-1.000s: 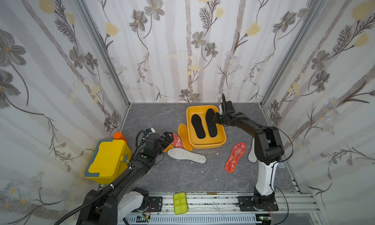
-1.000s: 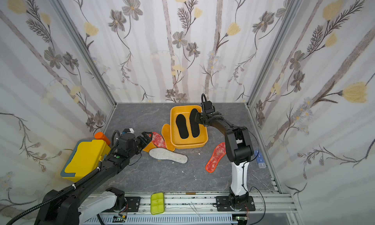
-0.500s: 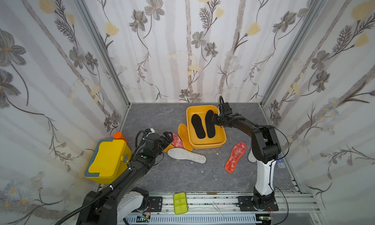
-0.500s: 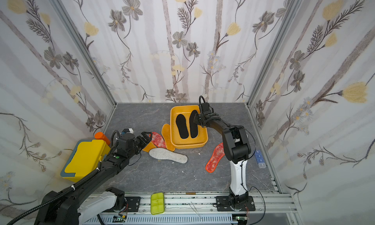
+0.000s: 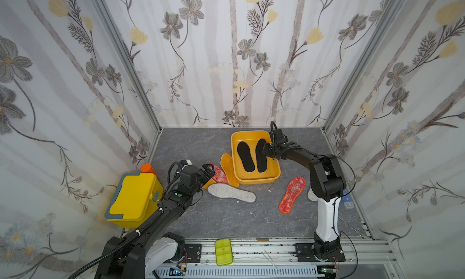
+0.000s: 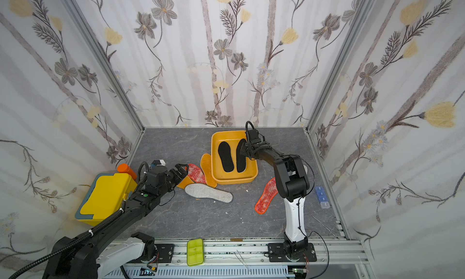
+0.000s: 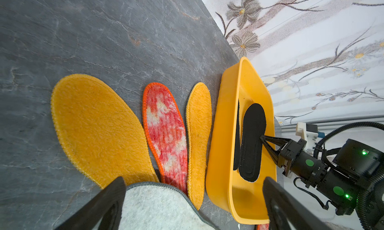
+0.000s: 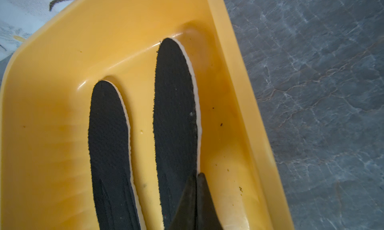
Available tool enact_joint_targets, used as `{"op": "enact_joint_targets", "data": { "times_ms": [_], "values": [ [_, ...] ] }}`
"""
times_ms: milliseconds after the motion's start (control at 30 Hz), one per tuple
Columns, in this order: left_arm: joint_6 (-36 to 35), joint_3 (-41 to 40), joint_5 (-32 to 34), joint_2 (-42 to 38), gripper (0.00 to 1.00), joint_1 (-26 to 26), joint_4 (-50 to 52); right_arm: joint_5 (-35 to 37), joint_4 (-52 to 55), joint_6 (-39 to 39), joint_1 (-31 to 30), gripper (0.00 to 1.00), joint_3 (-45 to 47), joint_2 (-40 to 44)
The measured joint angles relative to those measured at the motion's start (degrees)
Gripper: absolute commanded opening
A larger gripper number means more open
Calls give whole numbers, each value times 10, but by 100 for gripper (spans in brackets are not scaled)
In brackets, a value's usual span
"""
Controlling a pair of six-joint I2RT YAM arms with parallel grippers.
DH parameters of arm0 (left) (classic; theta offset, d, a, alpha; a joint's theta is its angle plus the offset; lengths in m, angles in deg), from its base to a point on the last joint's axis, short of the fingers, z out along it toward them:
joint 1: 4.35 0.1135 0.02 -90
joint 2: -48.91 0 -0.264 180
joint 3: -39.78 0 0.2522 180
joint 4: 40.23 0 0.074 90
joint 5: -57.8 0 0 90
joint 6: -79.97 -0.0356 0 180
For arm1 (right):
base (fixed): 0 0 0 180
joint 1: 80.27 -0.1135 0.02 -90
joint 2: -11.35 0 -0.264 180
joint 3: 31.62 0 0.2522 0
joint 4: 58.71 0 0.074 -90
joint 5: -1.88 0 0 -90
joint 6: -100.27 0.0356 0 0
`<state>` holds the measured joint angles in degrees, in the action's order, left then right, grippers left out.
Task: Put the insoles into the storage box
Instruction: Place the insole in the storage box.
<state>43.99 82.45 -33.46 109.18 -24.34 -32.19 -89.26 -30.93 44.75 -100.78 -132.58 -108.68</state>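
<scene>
Nearest to the front, a small lime-green tray (image 5: 223, 251) lay on the rail. Behind it, on the left side, stood a yellow lidded box (image 5: 133, 197). Just beside this box the left gripper (image 5: 209, 172) hung low over the grey table (image 5: 226, 219), its jaws spread wide and gripping nothing. In the left wrist view the end of a grey-white felt insole (image 7: 158, 208) showed between its fingers (image 7: 108, 202); this insole lay flat on the table.

A little farther, three insoles lay side by side: a first orange-yellow insole (image 7: 97, 127), a left speckled insole (image 7: 166, 131) and a second orange-yellow insole (image 7: 198, 123), the last just beside the box wall. A right speckled insole (image 5: 292, 194) lay apart, near the right arm.

The storage box (image 5: 254, 182) stood toward the far middle of the table. Inside it the left black insole (image 5: 245, 155) and the right black insole (image 5: 261, 155) lay side by side. The right gripper (image 8: 197, 176) reached into the box, its jaws pressed together, with its tip at the edge of the right black insole.
</scene>
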Motion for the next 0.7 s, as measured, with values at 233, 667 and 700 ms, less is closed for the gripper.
{"op": "enact_joint_targets", "data": {
  "times_ms": [233, 667, 700],
  "values": [
    [0, -1, 2, -1, 100, 0, 0, 0, -6, 6, 0, 1, 0, -3],
    [0, -5, 2, -4, 100, 0, 0, 0, -6, 10, 0, 23, 1, -7],
    [0, -5, 2, -4, 100, 0, 0, 0, -6, 10, 0, 24, 1, -7]
  ]
}}
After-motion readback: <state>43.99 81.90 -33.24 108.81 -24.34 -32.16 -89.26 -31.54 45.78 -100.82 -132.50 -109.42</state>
